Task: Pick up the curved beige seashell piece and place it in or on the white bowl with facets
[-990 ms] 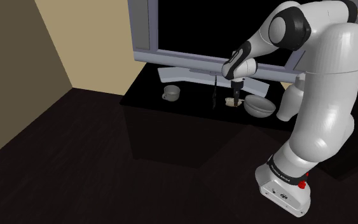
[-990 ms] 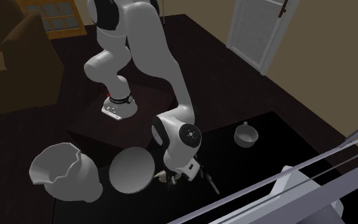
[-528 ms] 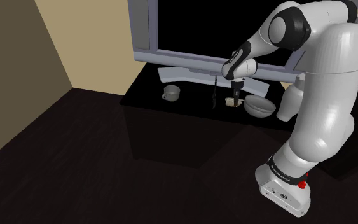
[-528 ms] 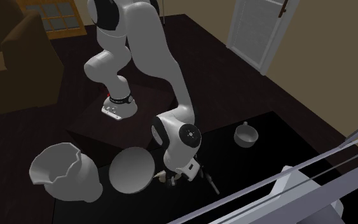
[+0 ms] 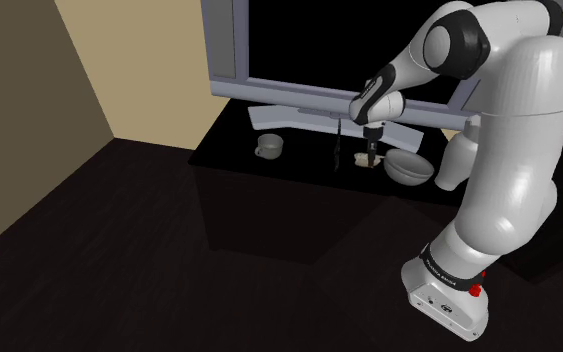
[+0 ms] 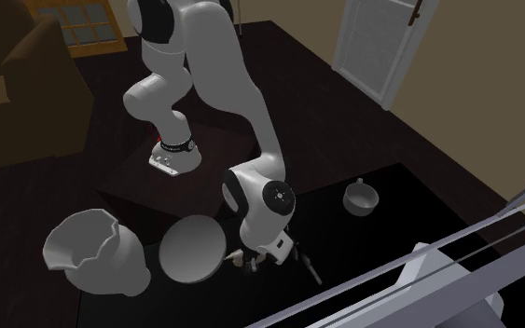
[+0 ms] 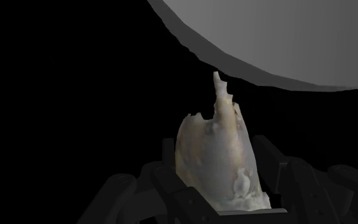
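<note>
The beige seashell piece (image 7: 219, 159) stands between my two black fingers, which clasp it from both sides, so my gripper (image 7: 217, 175) is shut on it. The grey-white bowl (image 7: 285, 38) with its faceted rim lies just beyond the shell's pointed tip. From the shoulder view, my gripper (image 5: 369, 155) points straight down at the dark tabletop, with the shell (image 5: 372, 163) at its tips and the bowl (image 5: 409, 167) just to the right. In the second exterior view the bowl (image 6: 193, 249) sits left of my gripper (image 6: 251, 264).
A small handled cup (image 5: 267, 147) (image 6: 360, 198) and a thin dark utensil (image 5: 338, 150) (image 6: 309, 267) lie on the black table (image 5: 269, 175). A big wavy-rimmed white vessel (image 6: 90, 250) stands beside the bowl. A grey frame (image 5: 231, 60) rises behind, around a black area.
My fingers closed onto the seashell about a second ago and have held it since. The arm has scarcely moved.
</note>
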Available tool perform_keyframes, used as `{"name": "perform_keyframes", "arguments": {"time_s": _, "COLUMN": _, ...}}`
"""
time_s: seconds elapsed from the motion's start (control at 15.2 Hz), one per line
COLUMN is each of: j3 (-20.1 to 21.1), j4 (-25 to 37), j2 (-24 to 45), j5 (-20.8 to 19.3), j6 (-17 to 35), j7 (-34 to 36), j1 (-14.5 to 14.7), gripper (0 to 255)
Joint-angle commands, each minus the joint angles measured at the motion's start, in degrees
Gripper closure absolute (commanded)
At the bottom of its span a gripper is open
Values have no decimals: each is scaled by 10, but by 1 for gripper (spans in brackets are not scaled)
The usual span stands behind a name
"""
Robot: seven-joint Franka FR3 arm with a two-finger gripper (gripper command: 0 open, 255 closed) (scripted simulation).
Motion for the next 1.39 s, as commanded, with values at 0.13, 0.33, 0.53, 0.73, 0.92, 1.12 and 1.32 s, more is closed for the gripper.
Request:
{"name": "perform_keyframes", "arguments": {"time_s": 0.13, "j3": -8, "j4": -1, "j2": -24, "j5": -11, "j6": -21, "j7": 4, "j1": 7, "gripper": 255}}
{"name": "perform_keyframes", "arguments": {"time_s": 0.33, "j3": -15, "j4": -1, "j2": -43, "j5": -21, "j6": -40, "j7": 8, "j1": 12, "gripper": 255}}
{"name": "perform_keyframes", "arguments": {"time_s": 0.53, "j3": -21, "j4": 1, "j2": -63, "j5": -31, "j6": -59, "j7": 12, "j1": 17, "gripper": 255}}
{"name": "perform_keyframes", "arguments": {"time_s": 0.73, "j3": -26, "j4": 3, "j2": -82, "j5": -40, "j6": -79, "j7": 16, "j1": 22, "gripper": 255}}
{"name": "perform_keyframes", "arguments": {"time_s": 0.92, "j3": -31, "j4": 7, "j2": -100, "j5": -49, "j6": -99, "j7": 19, "j1": 26, "gripper": 255}}
{"name": "perform_keyframes", "arguments": {"time_s": 1.12, "j3": -34, "j4": 12, "j2": -117, "j5": -58, "j6": -120, "j7": 23, "j1": 29, "gripper": 255}}
{"name": "perform_keyframes", "arguments": {"time_s": 1.32, "j3": -37, "j4": 18, "j2": -134, "j5": -66, "j6": -141, "j7": 26, "j1": 32, "gripper": 255}}
